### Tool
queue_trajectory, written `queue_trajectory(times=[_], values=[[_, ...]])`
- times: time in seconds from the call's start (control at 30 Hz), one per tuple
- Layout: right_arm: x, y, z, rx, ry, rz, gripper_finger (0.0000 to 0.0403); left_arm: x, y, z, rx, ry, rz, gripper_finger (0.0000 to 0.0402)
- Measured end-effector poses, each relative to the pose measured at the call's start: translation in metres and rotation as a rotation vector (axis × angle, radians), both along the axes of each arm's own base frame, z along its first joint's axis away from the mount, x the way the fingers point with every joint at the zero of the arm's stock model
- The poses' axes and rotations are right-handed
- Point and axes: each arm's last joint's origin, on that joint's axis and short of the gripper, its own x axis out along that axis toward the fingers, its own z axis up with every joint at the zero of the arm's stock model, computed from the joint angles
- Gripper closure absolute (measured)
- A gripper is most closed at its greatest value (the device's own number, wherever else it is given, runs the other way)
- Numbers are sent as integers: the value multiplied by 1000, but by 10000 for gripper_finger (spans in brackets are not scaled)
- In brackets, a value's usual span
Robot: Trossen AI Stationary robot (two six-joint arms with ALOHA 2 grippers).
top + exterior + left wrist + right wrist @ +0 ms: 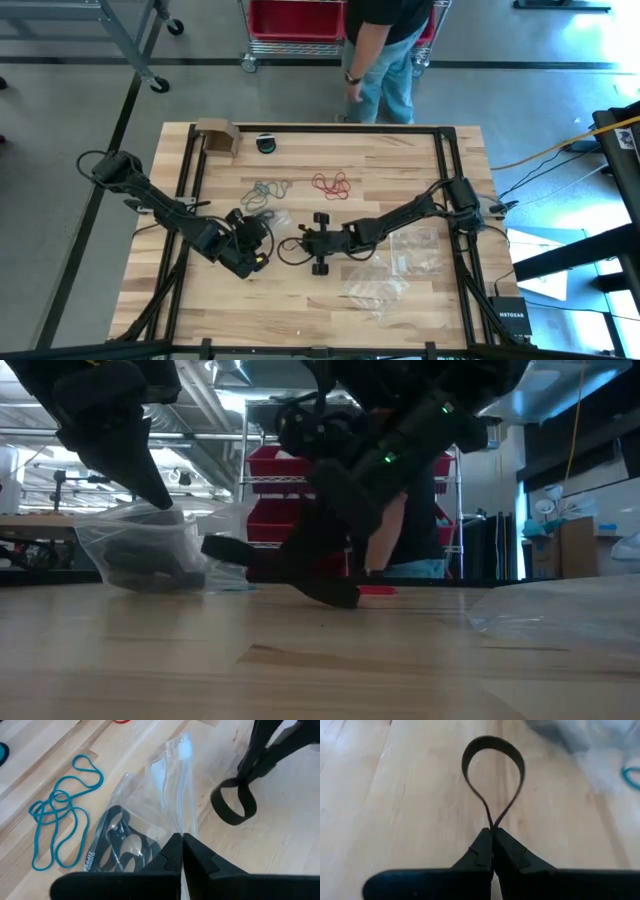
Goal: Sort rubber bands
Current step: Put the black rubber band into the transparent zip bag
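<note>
Take the clear bag (165, 795) in the middle of the table (300, 320) as the marker. On its left, the left gripper (181, 851) has its fingers pinched together on the bag's edge, holding up a bag with black rubber bands (117, 845) already inside. The teal bands (266, 190) lie loose just beyond the bag, toward the far edge; the red bands (331, 184) lie further right, well apart.

To the bag's right, the right gripper (493, 845) is closed tight on one black band (492, 767), the loop standing free ahead of its tips.

I'd say black is being bagged, and the next move needs that loop carried left into the bag's mouth, which looks narrow and floppy.

There's bare wood between the two grippers; spare bags (385, 275) crowd the right side.
</note>
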Motion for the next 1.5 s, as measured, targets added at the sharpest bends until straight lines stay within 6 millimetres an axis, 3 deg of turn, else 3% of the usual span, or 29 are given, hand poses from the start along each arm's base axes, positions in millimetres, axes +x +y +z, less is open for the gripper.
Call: queue_trajectory(times=[0.4, 0.7, 0.87, 1.17, 1.5], values=[[2, -1, 1, 49, -13, -3, 387, 0, 0, 0, -6, 0, 2, 402], [6, 0, 7, 44, -12, -3, 249, 0, 0, 0, -8, 1, 2, 402], [11, 1, 17, -18, 49, 44, 207, 0, 0, 0, -8, 1, 2, 402], [20, 2, 39, -126, 81, 107, 199, 0, 0, 0, -5, 4, -1, 402], [23, -5, 41, -115, 84, 109, 198, 0, 0, 0, -1, 10, -2, 402]])
